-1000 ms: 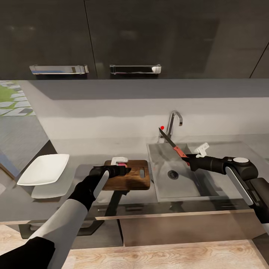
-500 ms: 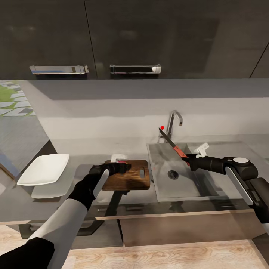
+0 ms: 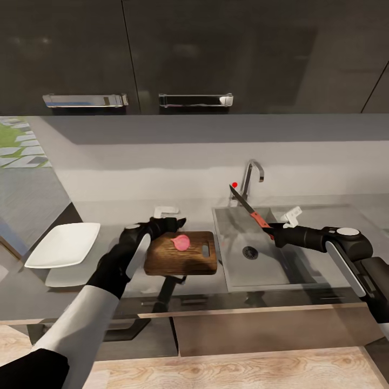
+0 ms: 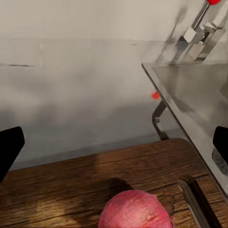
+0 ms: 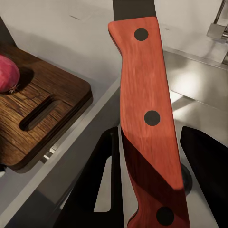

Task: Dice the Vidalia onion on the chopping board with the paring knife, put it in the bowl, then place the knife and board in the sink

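Note:
The pinkish-red Vidalia onion (image 3: 181, 242) lies free on the brown chopping board (image 3: 189, 259), near its handle slot. My left gripper (image 3: 170, 218) hovers open just behind the board's back left corner, apart from the onion. Its wrist view has the onion (image 4: 135, 212) low between the spread dark fingertips (image 4: 9, 148) on the board (image 4: 66, 187). My right gripper (image 3: 275, 231) is shut on the paring knife (image 3: 249, 208) over the sink (image 3: 270, 270), blade pointing up toward the faucet. The right wrist view shows the reddish handle (image 5: 147, 118) between its fingers (image 5: 97, 190). The white bowl (image 3: 64, 245) sits on the countertop (image 3: 124, 281) at far left.
The chrome faucet (image 3: 252, 175) with its red-tipped lever stands behind the sink, close to the knife tip. Dark upper cabinets (image 3: 194, 54) hang overhead. The sink's drain (image 3: 249, 252) is uncovered. The counter's front edge runs below the board.
My left gripper has opened, let go of the onion and drawn back and left off the board. The onion now rests on the board. The right arm and knife have not moved.

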Controlling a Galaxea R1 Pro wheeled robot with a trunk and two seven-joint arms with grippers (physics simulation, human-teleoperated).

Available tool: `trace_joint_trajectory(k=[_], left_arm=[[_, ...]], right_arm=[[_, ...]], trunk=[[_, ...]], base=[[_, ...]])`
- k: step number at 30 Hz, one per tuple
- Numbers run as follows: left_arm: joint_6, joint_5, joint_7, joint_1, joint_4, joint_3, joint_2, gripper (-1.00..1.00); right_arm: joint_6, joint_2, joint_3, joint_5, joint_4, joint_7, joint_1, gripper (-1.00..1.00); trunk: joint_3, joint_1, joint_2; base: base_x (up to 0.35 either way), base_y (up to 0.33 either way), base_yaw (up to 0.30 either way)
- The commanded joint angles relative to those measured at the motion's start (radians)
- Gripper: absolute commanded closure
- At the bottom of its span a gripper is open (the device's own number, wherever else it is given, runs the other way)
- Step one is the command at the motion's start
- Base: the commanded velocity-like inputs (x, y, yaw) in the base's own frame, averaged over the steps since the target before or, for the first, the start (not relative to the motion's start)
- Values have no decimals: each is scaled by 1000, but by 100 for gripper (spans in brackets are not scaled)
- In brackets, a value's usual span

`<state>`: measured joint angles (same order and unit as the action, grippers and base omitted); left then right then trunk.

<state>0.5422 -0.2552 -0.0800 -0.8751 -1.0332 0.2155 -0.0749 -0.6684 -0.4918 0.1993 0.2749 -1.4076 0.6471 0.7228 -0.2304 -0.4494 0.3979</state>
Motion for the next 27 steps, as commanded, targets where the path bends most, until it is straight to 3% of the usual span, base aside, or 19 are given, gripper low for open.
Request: trace_joint_trajectory(k=[1, 8, 18, 21, 22, 23, 27], left_arm=[[6, -2, -1, -1, -7, -1, 2, -100], [27, -6, -4, 2, -94, 1, 46, -100], [90, -8, -26, 4, -171, 4, 43, -100], [115, -8, -64, 4, -181, 4, 43, -100], [121, -7, -89, 5, -191, 4, 43, -100], [139, -8, -165, 5, -219, 4, 43, -100], [198, -8, -237, 4, -235, 4, 43, -100]], right_arm=[[-7, -1, 1, 6, -1, -1, 1, 100], [-7, 0, 3, 6, -1, -1, 1, 100], [-6, 1, 4, 5, 9, -3, 1, 100], [-5, 1, 5, 4, 13, -4, 1, 100], [-5, 1, 5, 4, 15, -4, 1, 100], [-5, 1, 5, 4, 16, -4, 1, 100], [-5, 1, 4, 4, 17, -4, 1, 100]], trunk=[[-2, -1, 2], [-2, -1, 2], [-2, -1, 2], [-2, -1, 2], [-2, -1, 2], [-2, -1, 2], [-2, -1, 2]], base=[[0, 0, 0], [0, 0, 0], [0, 0, 0], [0, 0, 0], [0, 0, 0], [-51, 96, 0], [-91, 204, 0]])
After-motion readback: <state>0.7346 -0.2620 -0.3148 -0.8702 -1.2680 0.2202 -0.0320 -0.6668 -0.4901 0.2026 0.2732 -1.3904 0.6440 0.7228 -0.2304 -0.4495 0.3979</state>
